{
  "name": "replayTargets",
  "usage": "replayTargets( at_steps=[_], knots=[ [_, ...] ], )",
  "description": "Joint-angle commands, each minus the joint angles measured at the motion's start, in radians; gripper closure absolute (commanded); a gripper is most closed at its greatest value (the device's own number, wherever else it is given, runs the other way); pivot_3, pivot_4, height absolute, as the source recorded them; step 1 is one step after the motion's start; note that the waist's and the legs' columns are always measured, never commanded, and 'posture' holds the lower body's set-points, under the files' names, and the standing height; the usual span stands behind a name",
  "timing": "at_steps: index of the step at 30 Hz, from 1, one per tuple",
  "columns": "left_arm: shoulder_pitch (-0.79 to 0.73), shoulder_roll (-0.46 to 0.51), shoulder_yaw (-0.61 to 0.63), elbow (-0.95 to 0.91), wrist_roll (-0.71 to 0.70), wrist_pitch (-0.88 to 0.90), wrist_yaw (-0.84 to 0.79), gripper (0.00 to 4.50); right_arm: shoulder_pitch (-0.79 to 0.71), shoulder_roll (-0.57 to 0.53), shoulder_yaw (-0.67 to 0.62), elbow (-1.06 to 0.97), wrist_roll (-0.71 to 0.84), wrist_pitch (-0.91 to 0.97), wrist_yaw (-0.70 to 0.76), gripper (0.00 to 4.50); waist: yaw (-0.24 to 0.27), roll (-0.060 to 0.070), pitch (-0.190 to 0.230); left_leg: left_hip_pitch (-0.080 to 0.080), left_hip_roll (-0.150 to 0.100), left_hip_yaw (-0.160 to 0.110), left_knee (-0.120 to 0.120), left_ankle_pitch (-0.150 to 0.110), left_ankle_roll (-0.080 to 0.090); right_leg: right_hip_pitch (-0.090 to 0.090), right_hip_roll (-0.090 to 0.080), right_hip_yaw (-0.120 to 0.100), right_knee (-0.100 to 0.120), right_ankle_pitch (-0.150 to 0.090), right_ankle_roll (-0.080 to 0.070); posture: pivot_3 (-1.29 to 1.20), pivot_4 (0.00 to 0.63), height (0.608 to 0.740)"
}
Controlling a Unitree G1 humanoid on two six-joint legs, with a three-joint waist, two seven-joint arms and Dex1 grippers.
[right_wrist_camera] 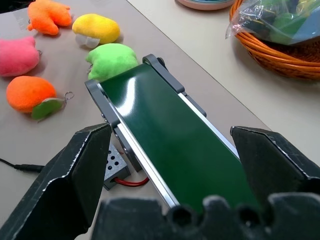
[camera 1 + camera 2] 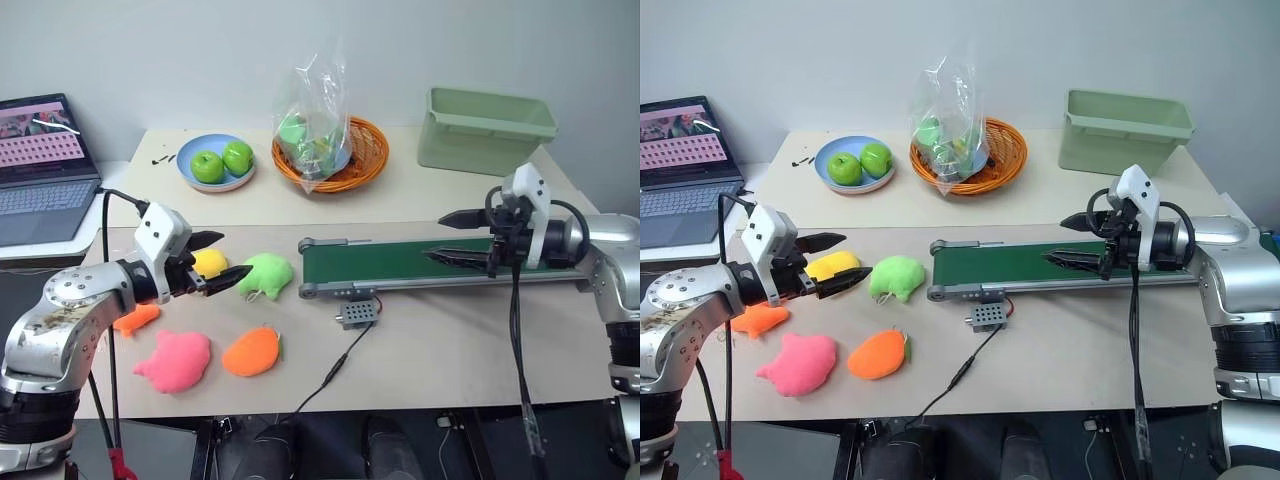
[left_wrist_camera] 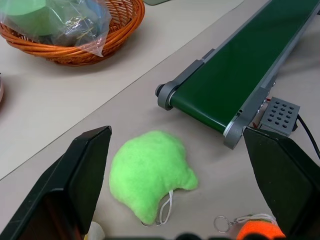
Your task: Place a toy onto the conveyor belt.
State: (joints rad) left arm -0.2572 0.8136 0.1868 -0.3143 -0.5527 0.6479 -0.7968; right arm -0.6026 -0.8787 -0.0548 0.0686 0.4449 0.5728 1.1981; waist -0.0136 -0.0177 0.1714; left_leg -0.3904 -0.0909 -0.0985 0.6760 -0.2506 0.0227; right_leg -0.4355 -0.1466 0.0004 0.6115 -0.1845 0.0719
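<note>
1. The task is at its start: the conveyor belt (image 2: 440, 262) carries nothing on its dark green surface, and no toy is in either gripper
2. The toy (image 2: 759, 319), the small bright orange fish-shaped plush, lies on the table (image 2: 450, 350) at the far left of the row of plush toys, just beside the left arm and well apart from the belt
3. The left gripper (image 2: 222, 260) hangs above the table with its two black fingers spread wide and nothing between them; it points toward the green plush (image 3: 150, 175) and the near end of the belt, so the fish toy sits behind and to the outside of it
4. The right gripper (image 2: 455, 238) hovers over the belt's middle stretch, fingers likewise spread apart and empty
5. Other plush toys lie around: a yellow plush (image 1: 96, 29) close to the left gripper, a pink plush (image 2: 175, 361) and an oval orange plush with a green tip (image 2: 252, 351) nearer the table's front edge
6. Still to do, by my reading: bring the left gripper back and down to the fish toy, close on it, lift it, carry it across past the green plush and set it on the belt
7. The belt's near roller end (image 3: 167, 95) is the closest landing spot, free of clutter
</note>
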Motion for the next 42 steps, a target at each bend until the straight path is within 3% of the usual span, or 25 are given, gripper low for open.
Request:
replayTargets(
  at_steps=[1,7,10,13,20,24,35,42],
  knots=[
    [-0.038,-0.012,0.043,-0.007,-0.029,-0.011,0.011,0.02,-0.016,0.006,-0.015,-0.026,0.004,-0.016,-0.010,0.00,0.000,0.000,0.000,0.000,0.000,0.000,0.000,0.000,0.000,0.000,0.000,0.000,0.000,0.000,0.000,0.00,0.150,0.740],
    [-0.068,-0.093,0.166,0.019,-0.162,0.053,0.069,0.02,-0.043,0.053,-0.007,-0.031,0.017,-0.019,-0.013,0.00,-0.001,0.000,0.000,0.000,0.000,0.001,0.000,0.000,0.000,0.000,0.000,0.002,0.001,0.001,0.000,0.00,0.150,0.740],
    [-0.053,-0.128,0.281,0.050,-0.315,0.144,0.117,0.02,-0.067,0.059,0.006,-0.042,0.048,0.018,0.022,0.00,-0.002,0.000,0.000,0.000,0.000,0.001,0.000,0.000,0.000,-0.001,0.000,0.002,0.000,0.001,0.000,0.00,0.150,0.740],
    [0.009,-0.155,0.448,0.106,-0.483,0.246,0.184,0.02,-0.123,0.076,0.023,-0.056,0.094,0.065,0.067,0.00,-0.011,0.000,0.000,0.000,0.001,0.002,0.000,0.000,0.000,-0.002,0.001,0.004,0.001,0.001,0.000,0.00,0.150,0.740],
    [0.197,-0.184,0.660,0.177,-0.561,0.266,0.316,0.02,-0.203,0.104,0.086,-0.028,0.107,0.070,0.158,0.00,-0.007,-0.001,0.000,0.001,0.001,0.002,0.001,0.000,0.000,-0.002,0.002,0.005,0.001,0.001,0.000,0.00,0.150,0.740],
    [0.251,-0.241,0.785,0.224,-0.693,0.286,0.450,0.02,-0.235,0.118,0.142,0.003,0.092,0.062,0.230,0.00,0.001,-0.001,0.000,0.001,0.002,0.003,0.000,-0.001,-0.001,-0.002,0.002,0.005,0.001,0.001,0.000,0.00,0.150,0.740],
    [0.272,-0.335,0.955,0.493,-0.879,0.207,0.719,0.02,-0.274,0.133,0.205,0.116,-0.003,-0.041,0.291,0.00,0.001,-0.003,-0.002,0.002,0.001,0.003,0.000,-0.001,-0.001,-0.002,0.002,0.006,0.002,0.002,0.000,0.00,0.150,0.740],
    [0.265,-0.386,0.927,0.610,-0.898,0.182,0.712,0.02,-0.267,0.115,0.182,0.122,-0.030,-0.055,0.284,0.00,0.001,-0.005,-0.003,0.002,0.001,0.003,0.001,-0.001,-0.002,-0.002,0.001,0.006,0.002,0.002,0.000,0.00,0.150,0.740]
  ],
)
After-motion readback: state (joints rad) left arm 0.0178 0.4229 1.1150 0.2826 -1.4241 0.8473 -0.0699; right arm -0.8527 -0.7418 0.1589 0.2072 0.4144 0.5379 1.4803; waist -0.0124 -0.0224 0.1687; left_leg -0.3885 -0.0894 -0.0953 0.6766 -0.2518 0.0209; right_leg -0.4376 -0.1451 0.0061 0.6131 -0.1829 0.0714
